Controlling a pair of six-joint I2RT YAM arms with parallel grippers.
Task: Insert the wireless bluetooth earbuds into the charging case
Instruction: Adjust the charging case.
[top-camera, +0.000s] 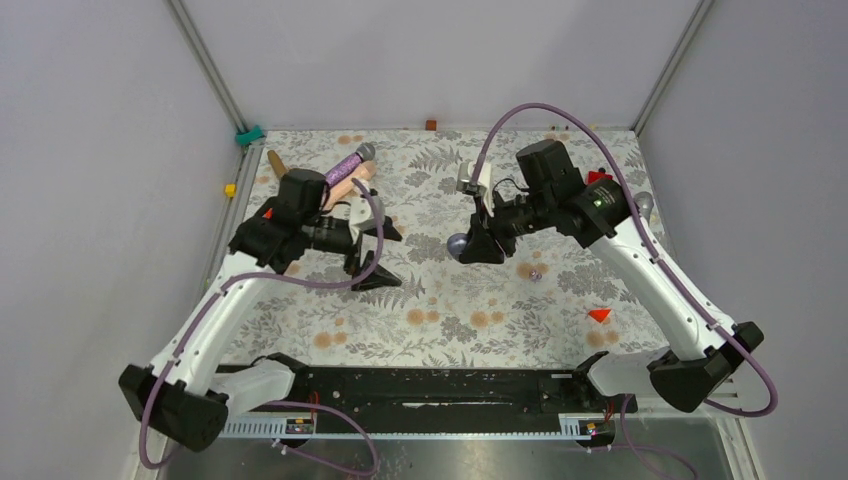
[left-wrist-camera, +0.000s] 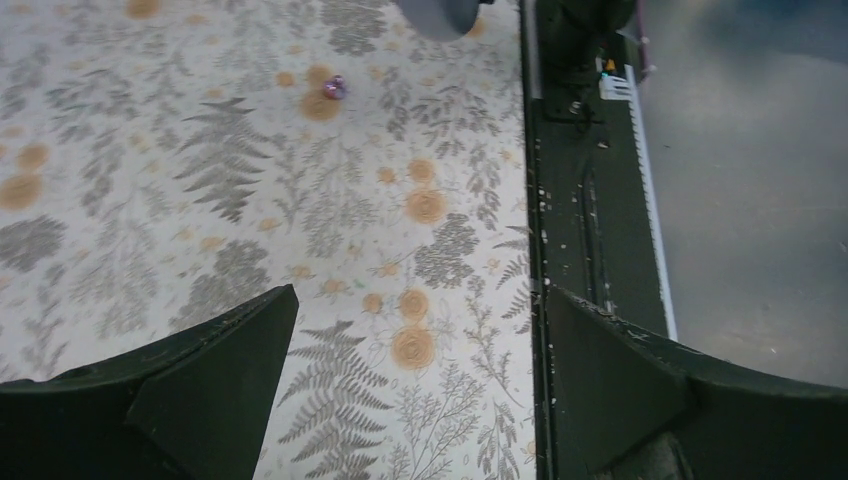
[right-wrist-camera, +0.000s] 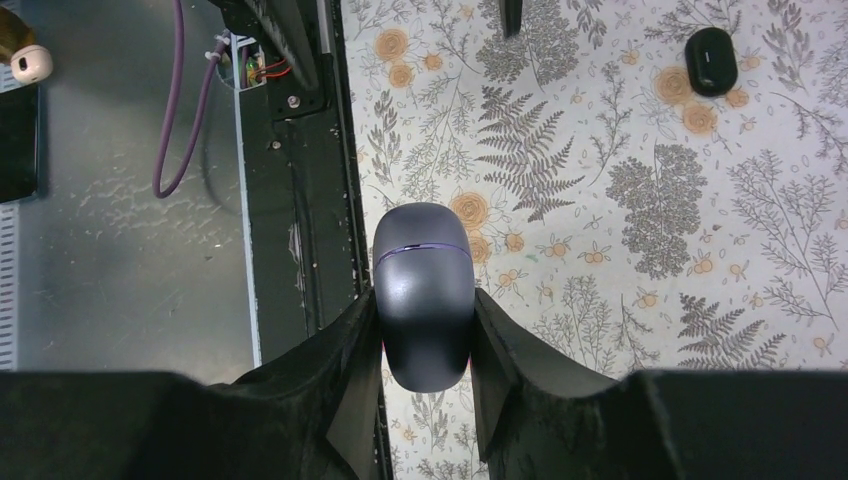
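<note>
Holding the charging case (right-wrist-camera: 422, 265) takes up your right fingers (right-wrist-camera: 422, 303). They are closed onto its two long sides, and its rounded end juts past the tips with its long axis in line with them. The purple seam across it looks unbroken, so I judge the lid is down. Your left fingers (left-wrist-camera: 420, 300) are spread wide, with only the patterned surface (left-wrist-camera: 150, 200) between them.

The one bud you can find is the purple earbud (top-camera: 535, 274). It lies loose on the surface near the right fingers, on their near side toward that arm's base. Your right arm is the nearer one, but it is occupied. The free left fingers are well apart from the bud, with the held case roughly between. From the left wrist the bud sits far ahead and left of the centre line, so I judge you would need to reach forward and swing across. It is too small to show a long axis.

The right wrist view misses the bud altogether. It does show a black oval object (right-wrist-camera: 710, 60) on the surface near a left fingertip, which the top view does not make out. You cannot pick out a black bud in any view.
</note>
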